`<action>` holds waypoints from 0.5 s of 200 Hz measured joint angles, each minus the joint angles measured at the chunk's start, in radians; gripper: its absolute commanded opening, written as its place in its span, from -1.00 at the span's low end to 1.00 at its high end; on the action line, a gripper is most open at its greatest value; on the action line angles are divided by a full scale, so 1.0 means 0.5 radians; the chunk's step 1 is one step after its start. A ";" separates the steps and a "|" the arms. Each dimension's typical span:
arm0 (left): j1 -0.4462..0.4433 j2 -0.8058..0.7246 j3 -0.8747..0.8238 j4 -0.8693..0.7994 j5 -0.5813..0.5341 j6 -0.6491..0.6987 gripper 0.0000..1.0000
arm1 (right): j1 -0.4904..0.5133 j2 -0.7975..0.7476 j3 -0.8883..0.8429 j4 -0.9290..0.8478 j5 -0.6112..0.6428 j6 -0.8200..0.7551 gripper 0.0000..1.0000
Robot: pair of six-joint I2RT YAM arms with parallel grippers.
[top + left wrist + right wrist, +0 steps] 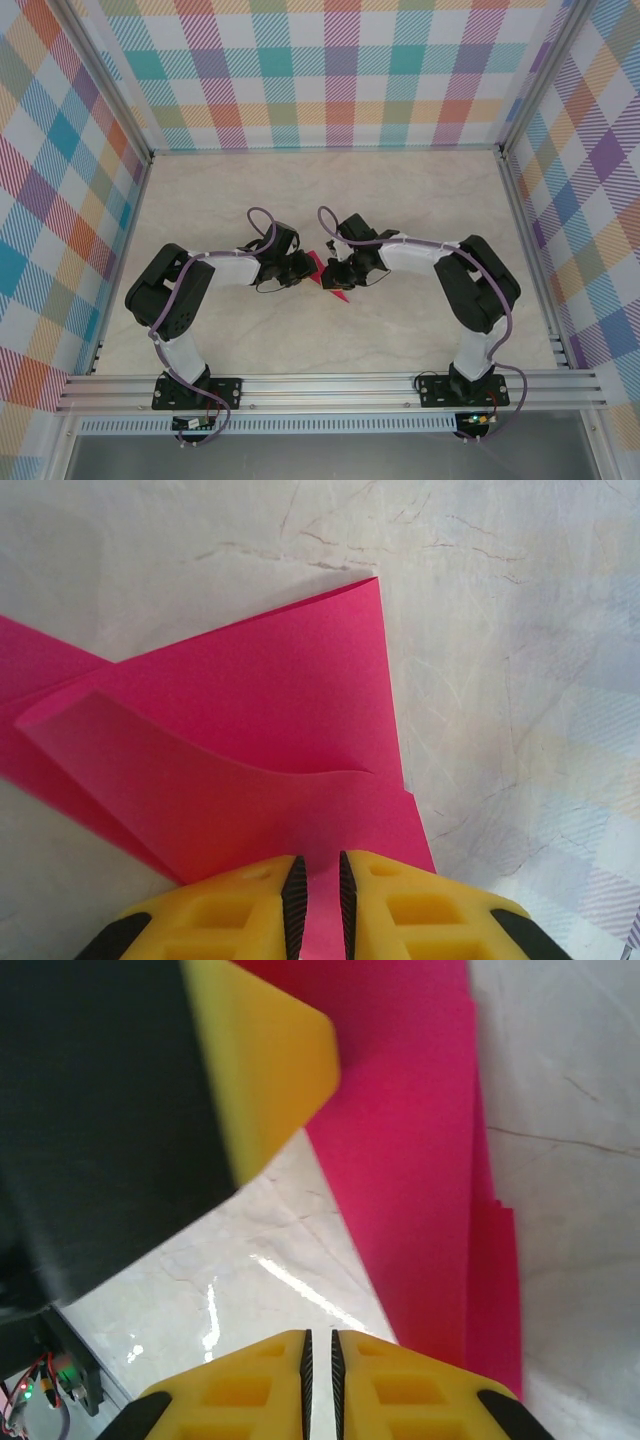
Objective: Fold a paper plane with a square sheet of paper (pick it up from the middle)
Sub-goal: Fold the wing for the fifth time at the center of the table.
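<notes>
Though the sheet (250, 710) lay in creased layers, pinched by my left gripper (320, 890), and the right gripper (320, 1360) at three o'clock held its fingers almost touching, I judged several folds remained.

My top cam hangs high over the near edge, looking down the whole surface (420, 200) toward the far wall (340, 80). Each wrist cam sits right over its own jaws, super close to the marble, facing in from its side. All three overlap on the pink paper (322, 268) mid-surface.
</notes>
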 measured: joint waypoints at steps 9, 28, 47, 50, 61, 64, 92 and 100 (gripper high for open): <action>0.000 0.000 0.000 0.000 0.000 0.000 -0.58 | 0.000 0.022 0.005 -0.016 0.000 -0.004 -0.69; 0.000 0.001 0.000 -0.001 -0.001 0.000 -0.58 | 0.000 0.044 0.006 -0.053 0.014 -0.019 -0.70; 0.000 0.003 0.005 -0.005 -0.002 -0.001 -0.58 | 0.000 0.057 0.006 -0.085 0.036 -0.047 -0.71; 0.000 0.005 0.008 -0.007 -0.002 -0.001 -0.58 | 0.000 0.059 0.006 -0.089 0.040 -0.048 -0.71; 0.000 0.011 0.015 -0.011 -0.001 -0.001 -0.58 | 0.000 0.062 0.006 -0.098 0.056 -0.057 -0.71; 0.000 0.011 0.018 -0.014 -0.001 -0.001 -0.58 | 0.000 0.062 0.007 -0.099 0.060 -0.060 -0.71; 0.000 0.015 0.026 -0.026 -0.001 -0.006 -0.58 | 0.000 0.063 0.014 -0.118 0.086 -0.084 -0.72; 0.000 0.015 0.027 -0.031 -0.001 -0.006 -0.58 | -0.001 0.064 0.014 -0.119 0.092 -0.094 -0.72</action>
